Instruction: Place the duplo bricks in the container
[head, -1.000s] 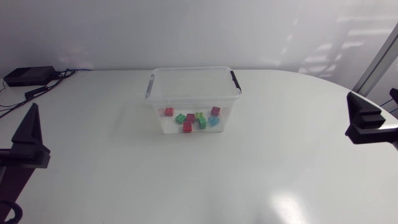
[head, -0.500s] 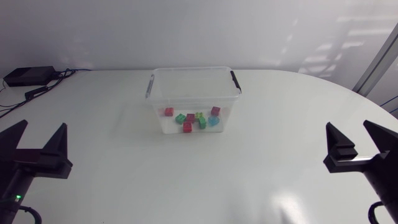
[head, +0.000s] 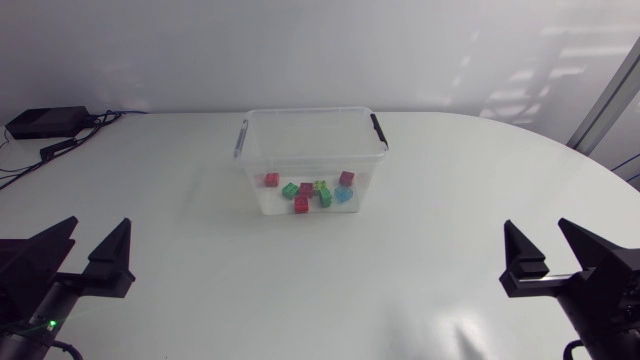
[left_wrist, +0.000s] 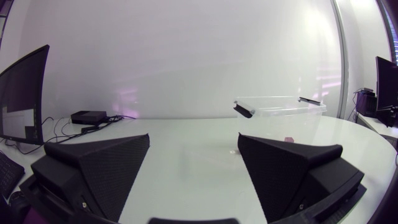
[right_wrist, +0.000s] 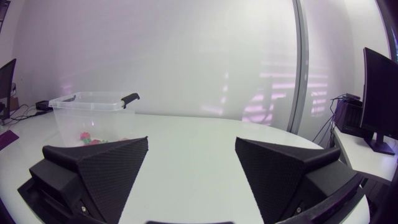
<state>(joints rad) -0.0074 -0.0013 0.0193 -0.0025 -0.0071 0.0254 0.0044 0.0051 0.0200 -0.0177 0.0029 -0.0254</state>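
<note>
A clear plastic container (head: 310, 150) with black handle clips stands at the middle back of the table. Inside it lie several duplo bricks (head: 308, 192) in red, green, blue and magenta. My left gripper (head: 88, 252) is at the front left, far from the container, open and empty. At the front right my right gripper (head: 553, 255) is likewise open and empty. The left wrist view has the container (left_wrist: 280, 112) ahead of my left gripper (left_wrist: 193, 168), off to one side. In the right wrist view the container (right_wrist: 87, 109) with its bricks (right_wrist: 87, 138) stands ahead of my right gripper (right_wrist: 191, 174).
A black box (head: 45, 122) with cables (head: 70, 142) lies at the table's back left corner. White tabletop (head: 320, 280) stretches between the two grippers and in front of the container.
Both arms have come down toward the front of the table and slightly inward. Each gripper has turned so that both fingers now show. The bricks and container have not moved.
</note>
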